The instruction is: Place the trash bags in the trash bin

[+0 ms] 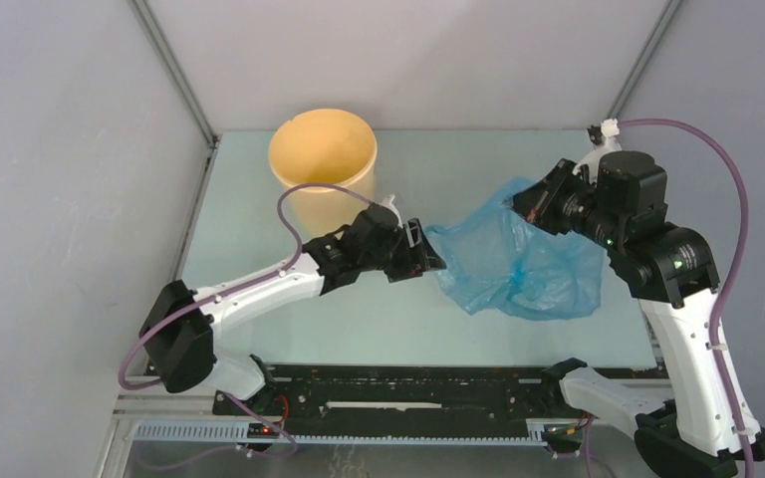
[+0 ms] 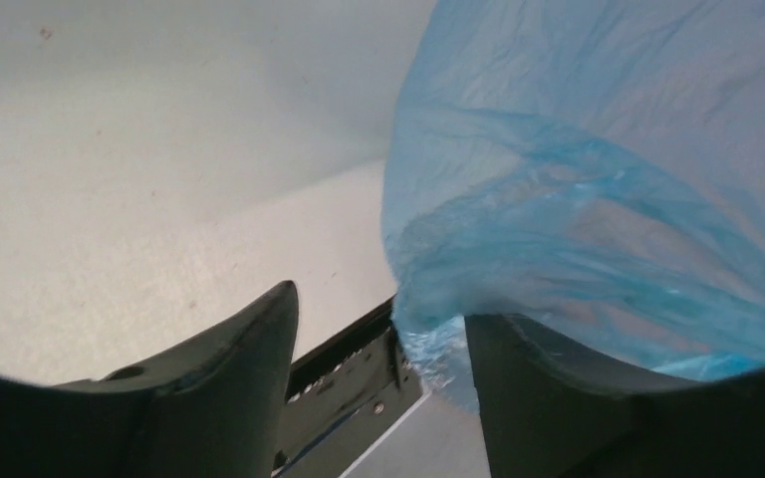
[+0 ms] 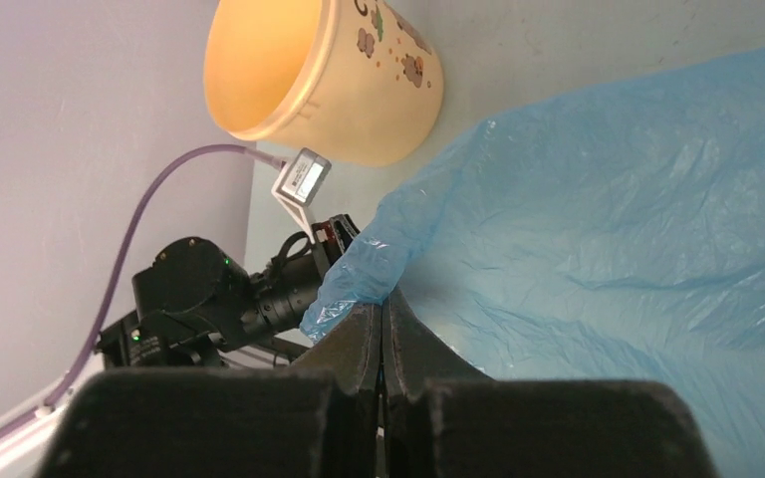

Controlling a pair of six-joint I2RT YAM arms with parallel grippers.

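Note:
The light-blue trash bag point(image 1: 518, 261) is held up off the table at centre right, its lower part resting on the surface. My right gripper point(image 1: 524, 204) is shut on the bag's upper edge; in the right wrist view the closed fingertips point(image 3: 382, 304) pinch the blue film point(image 3: 598, 209). My left gripper point(image 1: 428, 255) is open at the bag's left edge. In the left wrist view the bag point(image 2: 608, 179) drapes over the right finger point(image 2: 538, 378), with a bit of film hanging between the jaws. The tan trash bin point(image 1: 324, 164) stands upright at the back left, also in the right wrist view point(image 3: 339, 80).
A black rail point(image 1: 408, 390) runs along the table's near edge. Grey enclosure walls stand on the left, back and right. Purple cables point(image 1: 304, 199) loop over both arms. The left arm's wrist point(image 3: 209, 294) shows left of the bag in the right wrist view.

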